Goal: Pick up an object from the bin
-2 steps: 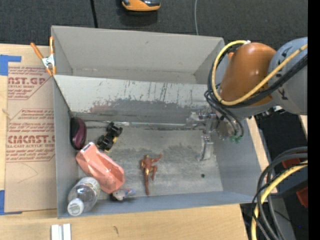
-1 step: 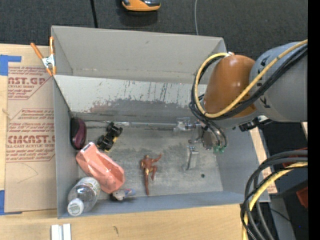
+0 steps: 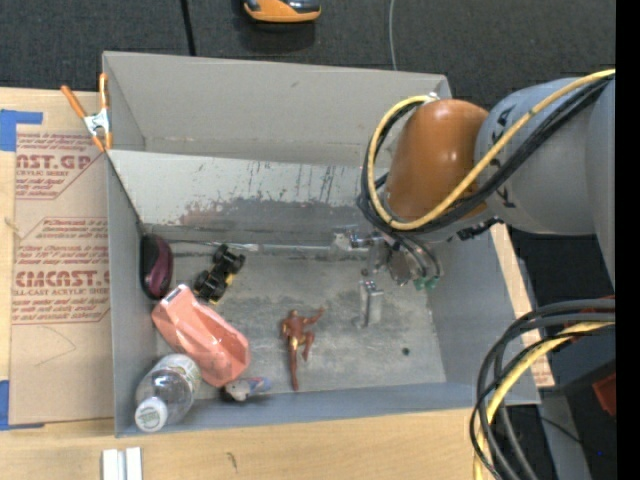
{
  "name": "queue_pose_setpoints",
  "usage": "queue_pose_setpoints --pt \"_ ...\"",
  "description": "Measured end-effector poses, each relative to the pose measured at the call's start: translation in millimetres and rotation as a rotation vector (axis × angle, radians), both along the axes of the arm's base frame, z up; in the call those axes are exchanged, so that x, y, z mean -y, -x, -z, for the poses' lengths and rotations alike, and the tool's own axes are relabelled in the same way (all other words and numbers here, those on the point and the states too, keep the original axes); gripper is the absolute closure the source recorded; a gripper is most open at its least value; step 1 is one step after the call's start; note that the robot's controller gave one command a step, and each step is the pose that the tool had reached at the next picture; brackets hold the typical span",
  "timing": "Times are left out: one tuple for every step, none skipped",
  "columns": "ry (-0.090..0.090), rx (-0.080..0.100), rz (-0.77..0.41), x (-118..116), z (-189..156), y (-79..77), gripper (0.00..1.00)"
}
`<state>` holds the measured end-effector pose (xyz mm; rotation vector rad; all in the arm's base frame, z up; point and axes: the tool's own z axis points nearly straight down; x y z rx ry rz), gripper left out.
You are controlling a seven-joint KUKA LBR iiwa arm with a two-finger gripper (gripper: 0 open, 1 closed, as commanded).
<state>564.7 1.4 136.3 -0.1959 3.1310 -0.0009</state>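
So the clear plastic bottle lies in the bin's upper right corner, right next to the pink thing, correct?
Not quite. The camera view shows the clear plastic bottle in the lower left corner of the bin, right next to the pink thing.

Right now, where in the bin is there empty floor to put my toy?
Bare floor lies between the brown toy figure and the bin's right wall, by the gripper, and along the back, right of the small black thing. The left front corner is crowded: pink bag, clear bottle.
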Motion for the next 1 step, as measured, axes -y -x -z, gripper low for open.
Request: queue_pose_setpoints --pt "-0.001 -0.001 -0.066 -50.3 43.1 44.3 0.0"
